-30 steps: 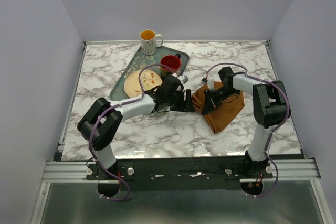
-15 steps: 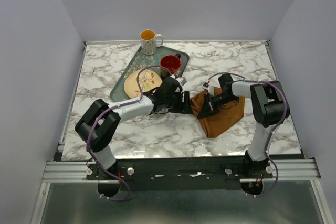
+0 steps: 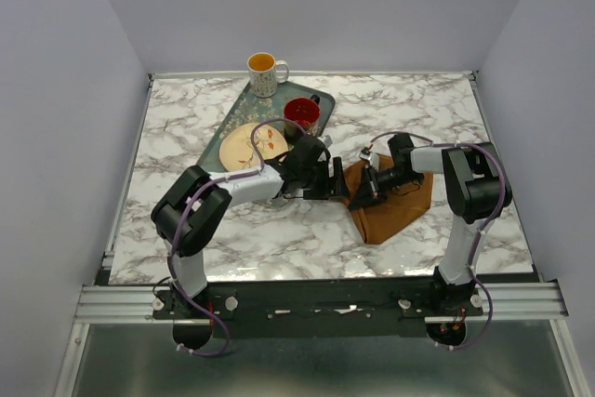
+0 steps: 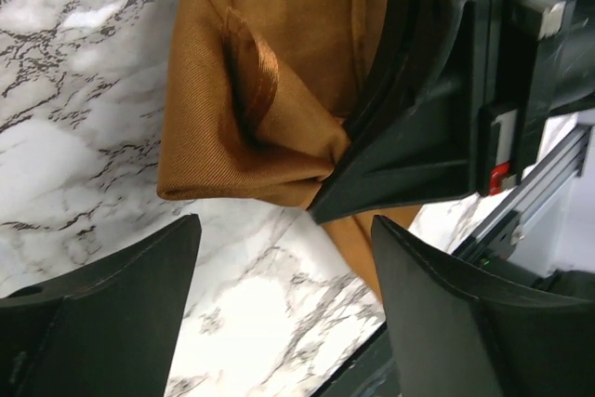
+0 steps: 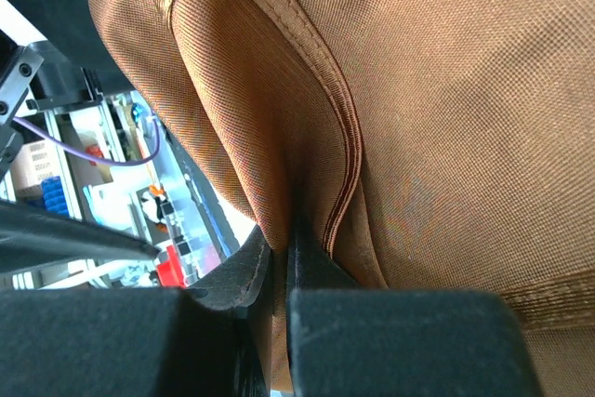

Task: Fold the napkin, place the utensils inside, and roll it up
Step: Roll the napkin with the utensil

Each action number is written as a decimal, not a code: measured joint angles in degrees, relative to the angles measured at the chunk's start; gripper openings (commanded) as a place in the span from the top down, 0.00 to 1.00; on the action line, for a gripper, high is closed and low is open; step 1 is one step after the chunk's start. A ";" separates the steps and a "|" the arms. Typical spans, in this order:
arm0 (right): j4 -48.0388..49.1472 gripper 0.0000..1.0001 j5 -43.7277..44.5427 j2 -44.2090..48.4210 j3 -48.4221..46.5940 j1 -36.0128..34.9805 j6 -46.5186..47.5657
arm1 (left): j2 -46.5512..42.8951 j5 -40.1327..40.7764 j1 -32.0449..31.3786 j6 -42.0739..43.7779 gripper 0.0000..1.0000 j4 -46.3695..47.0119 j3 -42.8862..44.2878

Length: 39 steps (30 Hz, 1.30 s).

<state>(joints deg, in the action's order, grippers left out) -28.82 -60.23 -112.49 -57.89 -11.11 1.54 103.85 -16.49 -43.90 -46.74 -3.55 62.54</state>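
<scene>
The right pincer (image 5: 284,234) clenches a fold of the napkin (image 3: 395,211), whose bunched corner lies directly ahead of the released left pincer (image 4: 284,225).

One soft rust-brown cloth napkin (image 3: 395,213), one dark green rectangular tray (image 3: 212,149), one round cream plate (image 3: 242,146), one white-and-yellow ceramic mug (image 3: 263,73), one red cup (image 3: 301,113), two white-and-black robot arms, left (image 3: 237,188) and right (image 3: 437,155), one marble-patterned table (image 3: 279,241).

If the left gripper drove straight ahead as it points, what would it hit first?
Most likely the napkin, the bunched fold that the right gripper pinches, straight ahead of the open left gripper. Depth is hard to judge.
</scene>
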 measured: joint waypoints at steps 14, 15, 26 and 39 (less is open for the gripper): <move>2.45 0.99 0.90 0.42 0.66 0.00 -0.59 | 8.33 4.15 -0.09 -14.53 0.15 -6.93 10.40; 2.47 0.99 0.92 0.46 0.66 0.13 -0.63 | 8.37 5.11 -0.17 -15.47 0.14 -8.15 11.02; 4.24 0.99 1.90 1.97 1.07 0.26 -2.54 | 10.36 8.94 -1.53 -23.45 0.18 -14.86 15.30; 5.25 0.99 2.58 2.56 1.51 0.26 -3.21 | 14.27 11.23 -1.62 -26.91 0.43 -18.27 20.04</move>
<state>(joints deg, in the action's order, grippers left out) -23.57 -57.65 -109.93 -56.38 -10.85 -1.67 118.13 -5.26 -45.52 -73.65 -21.82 82.59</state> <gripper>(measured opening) 0.128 0.632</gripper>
